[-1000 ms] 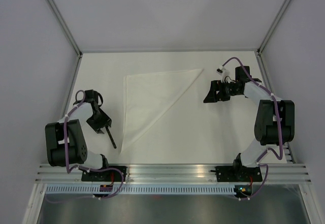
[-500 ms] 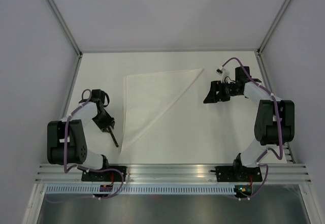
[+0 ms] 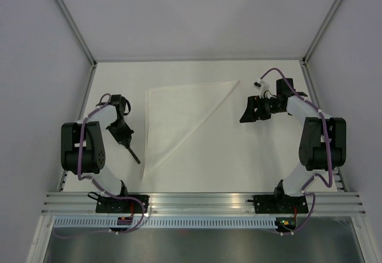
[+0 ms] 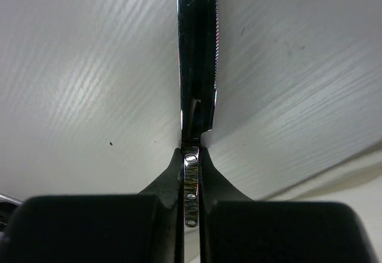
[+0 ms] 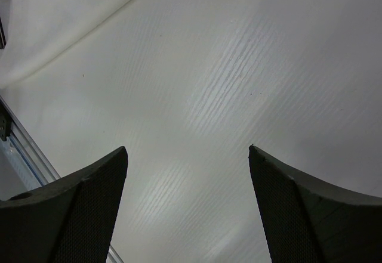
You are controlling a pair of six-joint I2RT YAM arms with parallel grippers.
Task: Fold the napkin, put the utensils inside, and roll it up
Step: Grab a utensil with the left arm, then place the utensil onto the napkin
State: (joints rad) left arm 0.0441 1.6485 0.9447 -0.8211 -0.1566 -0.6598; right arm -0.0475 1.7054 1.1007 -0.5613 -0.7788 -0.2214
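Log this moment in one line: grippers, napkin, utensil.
left gripper: shut on utensil, left of napkin | right gripper: open, empty, right of napkin | napkin: folded triangle, flat, nothing on it

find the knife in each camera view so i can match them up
Top external: knife left of the napkin's near tip, one end in the left tool.
Left wrist: knife at centre, running from the shut tool to the top edge.
Right wrist: only the knife's free end, at the left edge.
Shared landmark in the first two: the left tool gripping it.
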